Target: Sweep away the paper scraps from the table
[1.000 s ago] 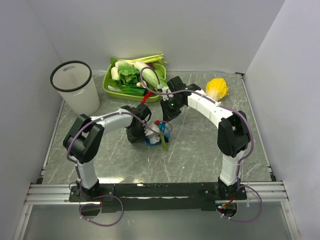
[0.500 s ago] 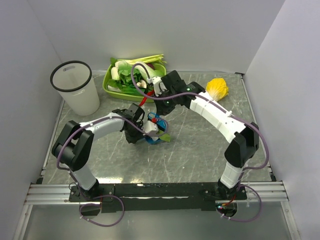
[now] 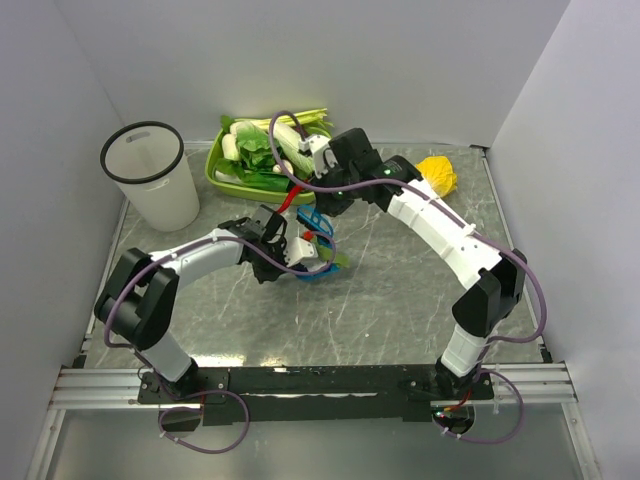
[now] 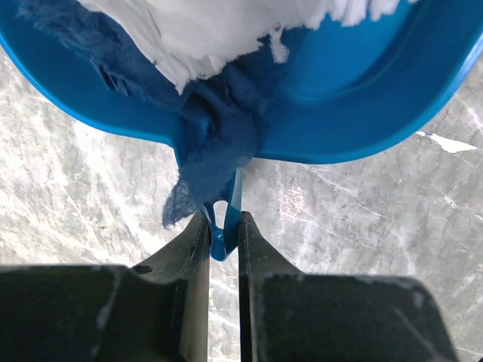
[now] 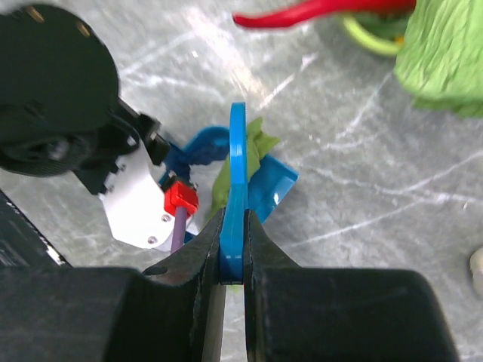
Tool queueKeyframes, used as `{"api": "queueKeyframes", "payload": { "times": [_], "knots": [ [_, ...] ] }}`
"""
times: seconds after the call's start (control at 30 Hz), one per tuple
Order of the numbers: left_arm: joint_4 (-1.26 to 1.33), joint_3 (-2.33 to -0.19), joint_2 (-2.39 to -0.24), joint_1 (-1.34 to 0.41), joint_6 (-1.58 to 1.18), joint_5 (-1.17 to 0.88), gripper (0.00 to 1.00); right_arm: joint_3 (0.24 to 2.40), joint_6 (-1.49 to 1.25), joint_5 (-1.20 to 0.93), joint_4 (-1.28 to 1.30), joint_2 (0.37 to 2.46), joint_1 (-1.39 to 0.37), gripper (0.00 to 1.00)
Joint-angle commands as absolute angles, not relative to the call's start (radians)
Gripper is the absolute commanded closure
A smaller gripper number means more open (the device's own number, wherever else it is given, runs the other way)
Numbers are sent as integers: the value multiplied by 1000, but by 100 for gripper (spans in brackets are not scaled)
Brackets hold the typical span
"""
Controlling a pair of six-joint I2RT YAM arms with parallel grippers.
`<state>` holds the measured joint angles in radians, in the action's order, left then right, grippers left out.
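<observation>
The left gripper (image 4: 223, 243) is pinching the handle tab of the dustpan (image 4: 362, 98), its jaws pressing on the thin blue tab from both sides. The right gripper (image 5: 235, 253) is clamping a flat blue sweeper (image 5: 238, 151) edge-on, jaws tight on it, just beside the pan's mouth.

The scraps are sitting in the pan, near the middle of the table (image 4: 83, 188). A white scrap (image 4: 226, 30) is filling the bowl, a dark blue scrap (image 4: 215, 151) is drooping over the rim by the handle, and a green scrap (image 5: 260, 142) is poking out beside the sweeper.

They look light, soft and crumpled, so any tilt or jolt is likely to send them sliding or fluttering out. The dark blue one seems nearest to falling. Gripping them one by one would be fiddly. The pan's handle looks the better hold, with the pan level and the sweeper nudging stragglers back in.
</observation>
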<state>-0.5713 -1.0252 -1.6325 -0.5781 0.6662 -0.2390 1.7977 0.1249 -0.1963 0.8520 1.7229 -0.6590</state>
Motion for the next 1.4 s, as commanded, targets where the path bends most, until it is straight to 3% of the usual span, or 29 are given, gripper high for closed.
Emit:
{"api": "queueKeyframes", "payload": {
  "times": [0.0,0.4,0.57,0.77,1.37],
  "knots": [
    [-526,-1014,-1574,-574,652,-267,99,1855,130,-270,813,1657,-644,100],
    [-523,-1043,-1551,-572,650,-252,99,1829,26,-250,726,1574,-482,100],
    [-540,-1071,-1520,-568,632,-247,99,1668,84,-69,618,1519,-417,100],
    [-613,-1170,-1476,-535,568,-271,99,1497,45,-71,624,1505,-322,100],
    [-959,-1848,-1592,-309,396,-379,99,1355,-25,-112,592,1488,-265,100]
  ]
}}
